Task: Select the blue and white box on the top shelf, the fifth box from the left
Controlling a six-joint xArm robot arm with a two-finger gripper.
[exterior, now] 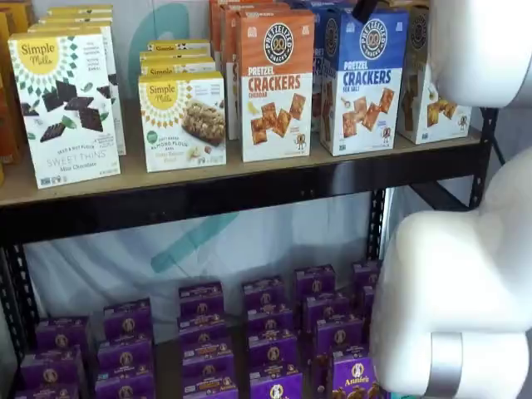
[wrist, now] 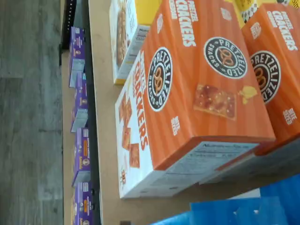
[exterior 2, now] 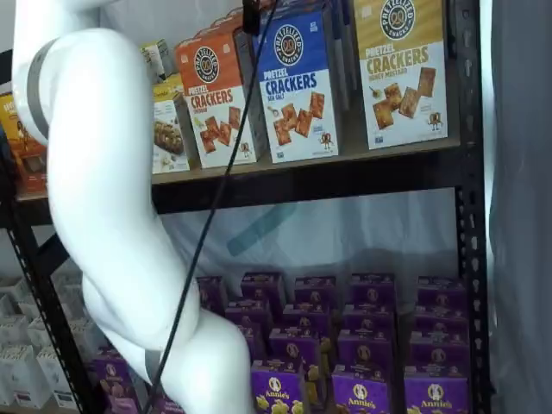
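The blue and white box stands upright at the front of the top shelf in both shelf views, reading "PRETZEL CRACKERS SEA SALT". The top shelf is a tan board with a black front beam. Only a black tip of my gripper shows at the upper edge of both shelf views, just above the blue box's top, with a cable hanging beside it. No gap between the fingers can be made out. The wrist view shows a blurred blue surface close by, next to the orange boxes.
An orange Cheddar box stands left of the blue box. A yellow-topped cracker box stands to its right. Simple Mills boxes fill the shelf's left. Purple Annie's boxes fill the lower shelf. My white arm stands in front.
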